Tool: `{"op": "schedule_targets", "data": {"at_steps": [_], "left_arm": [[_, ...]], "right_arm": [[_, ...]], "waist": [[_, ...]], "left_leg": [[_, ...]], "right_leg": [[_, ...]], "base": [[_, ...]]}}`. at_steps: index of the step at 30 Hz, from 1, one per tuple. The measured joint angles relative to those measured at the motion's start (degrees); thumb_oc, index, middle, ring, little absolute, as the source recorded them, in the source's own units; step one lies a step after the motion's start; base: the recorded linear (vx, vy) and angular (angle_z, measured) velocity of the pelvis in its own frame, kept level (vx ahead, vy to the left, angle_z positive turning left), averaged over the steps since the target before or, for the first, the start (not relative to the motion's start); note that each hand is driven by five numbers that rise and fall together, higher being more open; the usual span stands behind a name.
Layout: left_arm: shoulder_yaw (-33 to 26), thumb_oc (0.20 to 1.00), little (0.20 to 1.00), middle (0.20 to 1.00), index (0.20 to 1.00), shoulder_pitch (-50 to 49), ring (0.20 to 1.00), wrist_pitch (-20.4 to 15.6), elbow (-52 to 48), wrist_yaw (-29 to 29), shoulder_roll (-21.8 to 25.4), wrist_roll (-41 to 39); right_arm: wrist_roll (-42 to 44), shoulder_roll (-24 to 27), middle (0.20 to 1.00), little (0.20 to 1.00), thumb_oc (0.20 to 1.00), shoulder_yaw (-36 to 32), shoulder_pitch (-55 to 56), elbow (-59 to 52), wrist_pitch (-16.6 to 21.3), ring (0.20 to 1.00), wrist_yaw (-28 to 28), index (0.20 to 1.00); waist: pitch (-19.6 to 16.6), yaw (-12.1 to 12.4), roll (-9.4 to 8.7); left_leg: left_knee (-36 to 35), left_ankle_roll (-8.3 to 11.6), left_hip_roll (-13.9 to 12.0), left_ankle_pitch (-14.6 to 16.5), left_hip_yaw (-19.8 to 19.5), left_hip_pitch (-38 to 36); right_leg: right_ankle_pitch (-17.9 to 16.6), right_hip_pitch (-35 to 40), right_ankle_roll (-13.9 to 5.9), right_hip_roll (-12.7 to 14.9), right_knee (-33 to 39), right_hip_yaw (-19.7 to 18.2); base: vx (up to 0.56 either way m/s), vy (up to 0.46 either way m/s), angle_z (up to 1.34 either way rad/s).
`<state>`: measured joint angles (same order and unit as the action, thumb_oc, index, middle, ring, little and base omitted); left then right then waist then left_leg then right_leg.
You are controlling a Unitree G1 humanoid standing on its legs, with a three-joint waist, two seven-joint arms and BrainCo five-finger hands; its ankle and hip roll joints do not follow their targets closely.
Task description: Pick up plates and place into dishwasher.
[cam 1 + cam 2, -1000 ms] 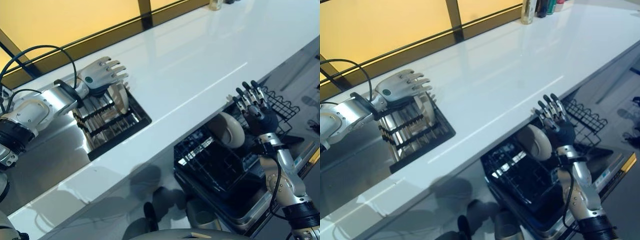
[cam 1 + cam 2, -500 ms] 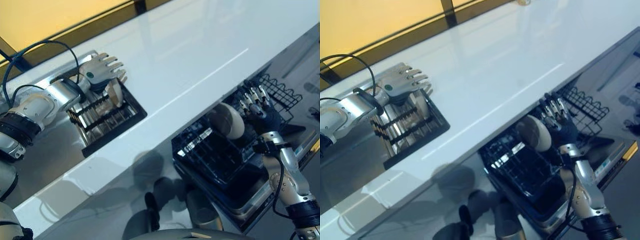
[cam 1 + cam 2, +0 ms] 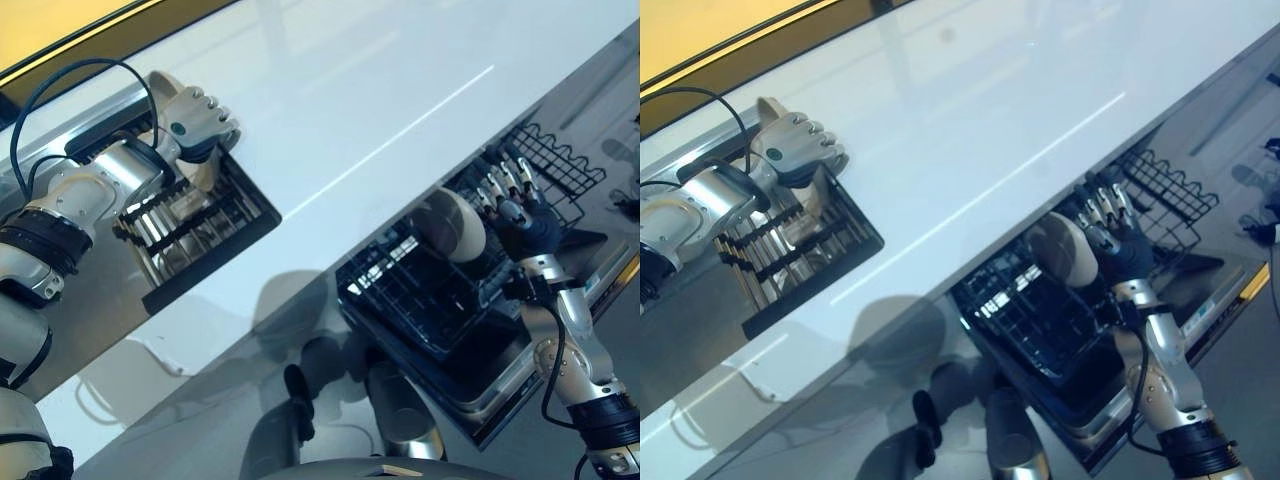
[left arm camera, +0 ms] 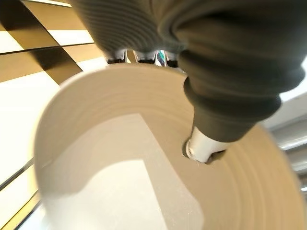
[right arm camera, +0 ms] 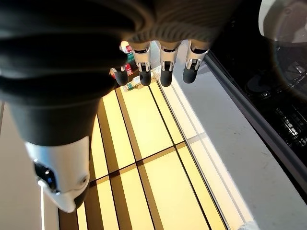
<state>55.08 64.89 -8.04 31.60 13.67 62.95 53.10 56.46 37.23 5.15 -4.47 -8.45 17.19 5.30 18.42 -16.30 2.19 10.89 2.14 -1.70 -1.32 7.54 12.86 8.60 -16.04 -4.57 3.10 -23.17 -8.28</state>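
A cream plate (image 4: 120,167) stands on edge in the black dish rack (image 3: 200,220) set in the sink at the left. My left hand (image 3: 195,120) is closing on it: the fingers curl over its rim and the thumb (image 4: 206,143) presses on its face. Part of this plate's rim (image 3: 768,108) shows behind the hand. A white plate (image 3: 450,225) stands upright in the lower dishwasher rack (image 3: 420,300) under the counter. My right hand (image 3: 510,200) is open just to the right of it, fingers (image 5: 165,67) straight and holding nothing.
A long white counter (image 3: 350,100) runs between the sink and the open dishwasher. An empty wire rack (image 3: 555,165) sits behind my right hand. The steel sink rim (image 3: 100,110) borders the dish rack. A yellow window wall runs along the far edge.
My left hand's fingers went from spread over the plate to curled round its rim. The camera has shifted; the right hand stays beside the white plate.
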Motion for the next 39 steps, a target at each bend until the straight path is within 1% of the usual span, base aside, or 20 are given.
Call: {"op": "schedule_targets", "data": {"at_steps": [3,12,16,21,25,27,28,30,32,35,37,39], "left_arm": [[0.0,0.2,0.2,0.2,0.2,0.0,0.2,0.0,2.3,-0.2,0.1,0.2],[0.0,0.2,0.2,0.2,0.2,0.0,0.2,-0.1,2.5,-0.1,0.3,0.3],[0.0,0.2,0.2,0.2,0.2,-0.2,0.2,-0.2,2.4,0.3,0.4,0.4],[-0.6,0.2,0.2,0.2,0.2,-0.2,0.2,-0.4,0.6,1.2,2.1,1.3],[-3.0,0.2,0.2,0.2,0.2,-1.0,0.2,-1.4,-0.7,1.5,3.0,1.2],[-3.8,0.2,0.2,0.2,0.2,-2.2,0.2,-1.8,-1.7,1.5,3.6,1.0],[-4.6,0.2,0.2,0.2,0.2,-3.4,0.2,-2.0,-2.0,1.6,3.6,0.1],[-4.9,0.2,0.2,0.2,0.2,-4.8,0.2,-2.3,-2.7,1.9,3.7,-2.5],[-5.4,0.2,0.2,0.2,0.2,-6.0,0.2,-2.7,-4.2,2.5,3.9,-4.4],[-7.4,0.2,0.2,0.2,0.2,-7.8,0.2,-3.3,-6.7,3.4,6.0,-8.6],[-9.6,0.2,0.2,0.2,0.2,-9.8,0.2,-3.9,-7.2,4.1,6.1,-11.2],[-13.2,0.2,0.2,0.2,0.2,-12.6,0.2,-4.2,-9.1,4.7,6.2,-14.0]], "right_arm": [[0.0,0.0,1.0,1.0,1.0,0.0,0.0,0.0,0.0,1.0,0.0,1.0],[0.0,-0.1,1.0,1.0,1.0,0.0,-0.1,-0.1,0.0,1.0,0.0,1.0],[0.0,-0.1,1.0,1.0,1.0,-0.1,-0.1,-0.1,0.0,1.0,0.0,1.0],[0.5,-0.1,1.0,1.0,1.0,-0.4,0.1,-0.2,-0.1,1.0,0.2,1.0],[0.6,-0.3,1.0,1.0,1.0,-1.1,0.2,-0.4,-1.0,1.0,0.3,1.0],[0.6,-0.7,1.0,1.0,1.0,-1.2,0.7,-0.3,-1.4,1.0,0.3,1.0],[0.6,-1.0,1.0,1.0,1.0,-1.2,1.2,-0.3,-1.4,1.0,0.3,1.0],[0.5,-1.0,1.0,1.0,1.0,-1.2,1.8,-0.3,-1.4,1.0,0.2,1.0],[0.5,-1.5,1.0,1.0,1.0,-1.2,2.5,-0.3,-1.4,1.0,0.0,1.0],[0.4,-2.7,1.0,1.0,1.0,-1.2,2.6,-0.1,-1.2,1.0,-0.5,1.0],[0.3,-2.9,1.0,1.0,1.0,-1.1,3.0,0.0,-1.2,1.0,-1.0,1.0],[-0.3,-3.0,1.0,1.0,1.0,-1.2,3.8,0.1,-0.8,1.0,-1.5,1.0]], "waist": [[0.0,0.2,-0.05],[0.1,0.2,-0.12],[0.0,0.3,-0.2],[-0.1,0.3,-0.28],[-0.4,0.4,-0.43],[-2.5,0.4,-0.23],[-3.8,0.5,-0.27],[-5.2,0.6,-0.37],[-7.0,1.4,-0.31],[-9.4,1.9,-0.27],[-11.0,2.1,0.0],[-12.0,3.1,0.12]], "left_leg": [[-0.1,-0.01,0.0,0.0,0.0,-0.1],[-0.4,-0.18,0.1,-0.2,0.0,-0.5],[-1.6,-0.19,0.1,-0.2,0.1,-2.9],[-3.4,-0.09,0.0,-0.1,0.3,-6.2],[-4.3,-0.08,0.0,-0.1,0.3,-8.3],[-4.9,-0.07,0.0,-0.1,0.3,-8.5],[-5.4,-0.05,0.0,-0.1,0.3,-8.9],[-6.2,-0.05,0.0,-0.1,0.3,-10.6],[-6.9,-0.04,0.0,-0.1,0.3,-11.4],[-7.9,0.13,0.0,-0.4,0.0,-12.1],[-8.5,0.16,0.0,-0.5,0.0,-12.6],[-9.2,0.24,-0.1,-0.5,0.0,-13.5]], "right_leg": [[0.0,0.1,0.0,0.0,0.0,0.0],[0.0,0.4,-0.03,0.1,0.2,0.0],[-0.1,3.0,-0.05,0.1,1.5,0.0],[-0.2,6.1,0.05,0.1,3.1,0.1],[-0.2,8.4,0.09,0.1,4.4,0.1],[-0.3,8.8,0.15,0.1,5.3,0.2],[-0.3,9.1,0.15,0.1,5.5,0.2],[-0.3,11.0,0.16,0.2,6.6,0.4],[-0.3,11.9,0.2,0.2,7.4,0.6],[-0.4,12.5,0.29,0.2,8.2,1.0],[-0.4,13.1,0.32,0.2,8.7,1.0],[-0.5,13.9,0.34,0.1,9.2,1.1]], "base": [[0.0,0.0,0.0],[0.0,0.0,0.0],[0.06,0.003,0.0],[0.09,0.008,-0.02],[0.07,0.001,0.0],[0.04,-0.005,0.01],[0.0,0.0,0.0],[0.0,-0.005,0.02],[0.0,0.0,0.0],[-0.01,-0.008,0.03],[-0.02,-0.005,0.0],[-0.05,-0.008,0.0]]}}
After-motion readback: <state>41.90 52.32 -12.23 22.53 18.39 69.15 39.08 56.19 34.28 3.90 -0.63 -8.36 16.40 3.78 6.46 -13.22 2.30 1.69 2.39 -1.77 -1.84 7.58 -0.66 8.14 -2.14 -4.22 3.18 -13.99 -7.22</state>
